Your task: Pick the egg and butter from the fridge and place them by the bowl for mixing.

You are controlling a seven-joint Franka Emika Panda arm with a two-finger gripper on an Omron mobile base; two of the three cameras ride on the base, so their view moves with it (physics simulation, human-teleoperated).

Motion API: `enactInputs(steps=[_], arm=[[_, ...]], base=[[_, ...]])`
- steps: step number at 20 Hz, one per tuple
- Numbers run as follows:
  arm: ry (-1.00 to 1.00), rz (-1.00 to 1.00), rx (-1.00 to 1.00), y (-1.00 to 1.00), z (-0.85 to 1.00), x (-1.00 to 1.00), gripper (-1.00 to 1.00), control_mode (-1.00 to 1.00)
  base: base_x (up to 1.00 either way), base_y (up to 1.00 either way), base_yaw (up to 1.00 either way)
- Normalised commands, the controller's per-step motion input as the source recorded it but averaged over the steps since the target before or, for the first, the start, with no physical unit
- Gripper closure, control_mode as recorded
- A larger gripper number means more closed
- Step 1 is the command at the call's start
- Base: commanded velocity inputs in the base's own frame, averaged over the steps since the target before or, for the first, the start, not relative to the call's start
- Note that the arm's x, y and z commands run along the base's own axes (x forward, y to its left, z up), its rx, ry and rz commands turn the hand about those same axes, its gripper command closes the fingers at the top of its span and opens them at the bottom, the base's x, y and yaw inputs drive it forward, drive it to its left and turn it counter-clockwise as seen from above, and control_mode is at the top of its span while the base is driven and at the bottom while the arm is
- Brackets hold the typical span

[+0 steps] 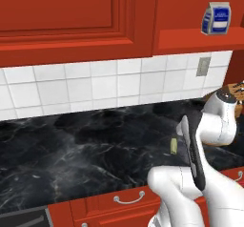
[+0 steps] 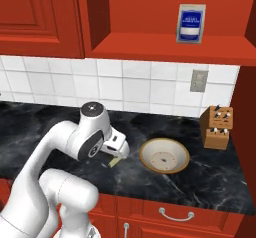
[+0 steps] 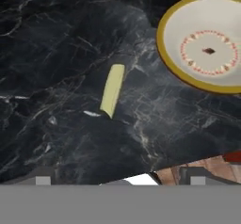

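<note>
The butter (image 3: 113,90), a pale-yellow stick, lies flat on the black marble counter (image 3: 56,53), a short way left of the bowl (image 3: 179,25). The bowl is tan-rimmed with a cream inside and holds nothing. My gripper (image 3: 120,178) hovers just above the butter, open, its fingertips (image 3: 42,180) spread wide and touching nothing. In the right base view the gripper (image 2: 118,153) hangs over the butter (image 2: 115,162), with the bowl (image 2: 145,158) to its right. The left base view shows the butter (image 1: 174,146) beside my arm. The egg and the fridge are out of view.
A wooden knife block (image 2: 217,127) stands at the back right of the counter. A blue-and-white carton (image 2: 191,23) sits on the open red shelf above, with a wall outlet (image 2: 199,80) below it. Red drawers with handles (image 2: 175,214) run under the counter's front edge.
</note>
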Motion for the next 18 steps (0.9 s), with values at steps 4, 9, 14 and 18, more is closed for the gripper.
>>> enactInputs(steps=[4, 9, 14, 18], arm=[[-0.03, 0.18, -0.03, 0.14, 0.96, -0.92, -1.00, -1.00], [-0.01, 0.14, -0.05, 0.34, 0.90, -0.69, -1.00, -1.00], [0.00, 0.01, -0.03, 0.16, 0.97, -0.68, -1.00, -1.00], [0.00, 0.00, -0.02, 0.24, 0.97, -0.68, -1.00, -1.00]], base=[[0.00, 0.00, 0.00], [0.00, 0.00, 0.00], [0.00, 0.00, 0.00], [0.00, 0.00, 0.00]])
